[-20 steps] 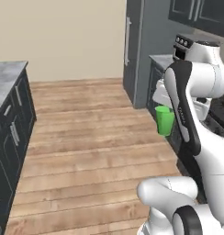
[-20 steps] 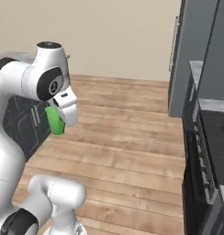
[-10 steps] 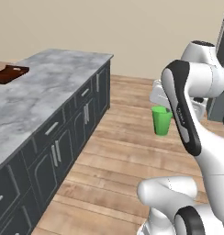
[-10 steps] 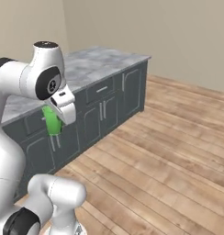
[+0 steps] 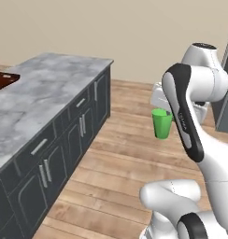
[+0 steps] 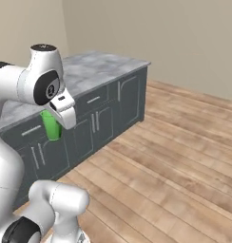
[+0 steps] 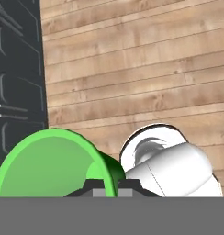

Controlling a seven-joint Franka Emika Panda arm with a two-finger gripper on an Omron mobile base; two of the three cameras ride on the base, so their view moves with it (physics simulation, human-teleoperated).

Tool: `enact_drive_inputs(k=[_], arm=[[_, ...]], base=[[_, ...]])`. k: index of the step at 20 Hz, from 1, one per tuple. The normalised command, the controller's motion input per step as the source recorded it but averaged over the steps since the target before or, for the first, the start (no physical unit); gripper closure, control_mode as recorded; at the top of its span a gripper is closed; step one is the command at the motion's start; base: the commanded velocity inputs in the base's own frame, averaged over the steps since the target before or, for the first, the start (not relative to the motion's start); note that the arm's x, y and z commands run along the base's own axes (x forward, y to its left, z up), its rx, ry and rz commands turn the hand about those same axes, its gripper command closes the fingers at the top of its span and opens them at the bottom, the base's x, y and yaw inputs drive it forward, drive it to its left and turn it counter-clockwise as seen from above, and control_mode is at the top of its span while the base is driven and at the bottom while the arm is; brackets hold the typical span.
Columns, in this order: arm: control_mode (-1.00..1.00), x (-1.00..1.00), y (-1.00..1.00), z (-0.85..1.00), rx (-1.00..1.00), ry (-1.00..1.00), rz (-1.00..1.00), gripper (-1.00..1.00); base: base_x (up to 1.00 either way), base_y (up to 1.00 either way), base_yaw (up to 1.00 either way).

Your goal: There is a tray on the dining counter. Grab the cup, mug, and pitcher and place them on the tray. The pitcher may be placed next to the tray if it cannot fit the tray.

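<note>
Here, jaws pinch the cup above plank floor — beside the dining counter.

The grey-white marble worktop is stretching along dark cabinet fronts, lying well off to the claw's left and lower than it. The reddish-brown tray is sitting flat on the slab's far side. The plank wooden floor is running beneath the claw.
</note>
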Motion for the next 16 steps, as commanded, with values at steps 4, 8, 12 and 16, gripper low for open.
enact_drive_inputs(k=[4,8,12,16], arm=[[1.0,0.0,0.0,0.0,0.0,0.0,0.0,1.0],[1.0,0.0,0.0,0.0,0.0,0.0,0.0,1.0],[1.0,0.0,0.0,0.0,0.0,0.0,0.0,1.0],[1.0,0.0,0.0,0.0,0.0,0.0,0.0,1.0]], base=[[1.0,-0.56,-0.06],[1.0,-0.7,-0.02],[1.0,-0.68,-0.02],[1.0,-0.7,-0.01]])
